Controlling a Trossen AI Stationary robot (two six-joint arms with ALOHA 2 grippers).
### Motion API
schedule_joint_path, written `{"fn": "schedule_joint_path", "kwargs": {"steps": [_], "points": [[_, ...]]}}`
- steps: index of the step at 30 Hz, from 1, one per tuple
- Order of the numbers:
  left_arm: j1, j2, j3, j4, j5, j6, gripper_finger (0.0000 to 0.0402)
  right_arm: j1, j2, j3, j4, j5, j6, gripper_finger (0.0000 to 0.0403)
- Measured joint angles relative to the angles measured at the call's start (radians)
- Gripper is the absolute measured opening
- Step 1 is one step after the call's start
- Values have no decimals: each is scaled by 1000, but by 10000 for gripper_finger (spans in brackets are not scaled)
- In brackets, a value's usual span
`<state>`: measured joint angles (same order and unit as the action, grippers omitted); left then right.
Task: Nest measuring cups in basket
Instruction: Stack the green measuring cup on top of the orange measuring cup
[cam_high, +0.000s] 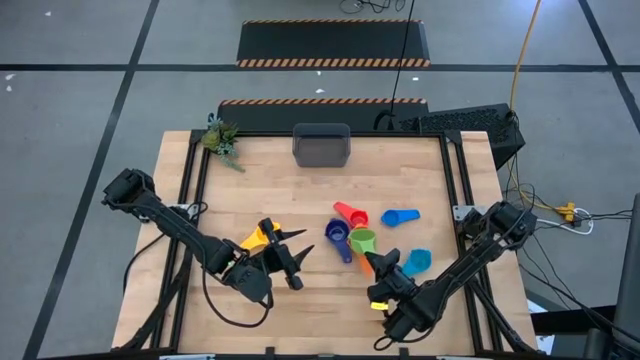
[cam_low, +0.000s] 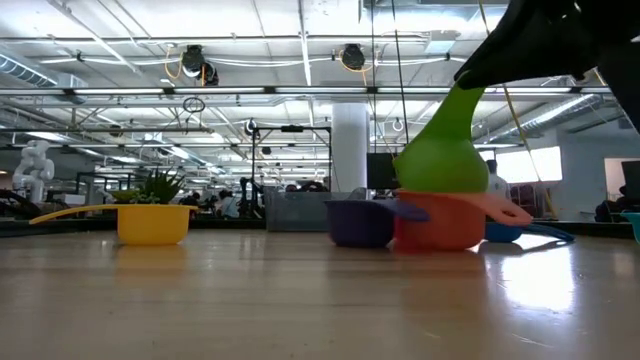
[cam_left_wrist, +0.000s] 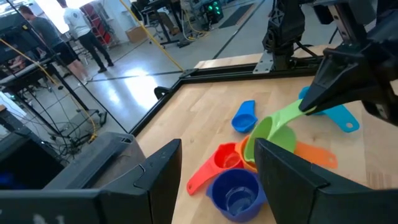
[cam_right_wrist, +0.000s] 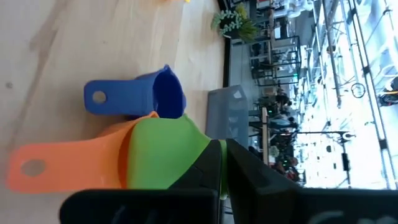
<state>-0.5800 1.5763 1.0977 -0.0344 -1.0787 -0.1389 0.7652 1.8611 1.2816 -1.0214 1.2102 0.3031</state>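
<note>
Right gripper (cam_high: 385, 262) is pinching the green cup (cam_high: 362, 240) by its handle, tipped into the orange cup (cam_low: 440, 222) mid-table, while the left gripper (cam_high: 290, 252) hangs half open high above the table.

bare table (cam_high: 300, 190) before basket (cam_high: 321, 146); cups (cam_high: 352, 238) cluster right.

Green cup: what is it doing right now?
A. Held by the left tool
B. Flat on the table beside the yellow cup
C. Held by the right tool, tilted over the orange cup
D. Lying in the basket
C: the right tool pinches the green cup by its handle, tilted over the orange cup.
</note>
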Motion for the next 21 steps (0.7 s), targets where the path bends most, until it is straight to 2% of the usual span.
{"fn": "schedule_joint_path", "kwargs": {"steps": [5, 21], "points": [[4, 0, 0, 0, 0, -6, 202, -8, 31, 0, 0, 5, -38, 0], [10, 0, 0, 0, 3, -22, 202, -7, 42, -2, 0, 181, -134, 0]]}}
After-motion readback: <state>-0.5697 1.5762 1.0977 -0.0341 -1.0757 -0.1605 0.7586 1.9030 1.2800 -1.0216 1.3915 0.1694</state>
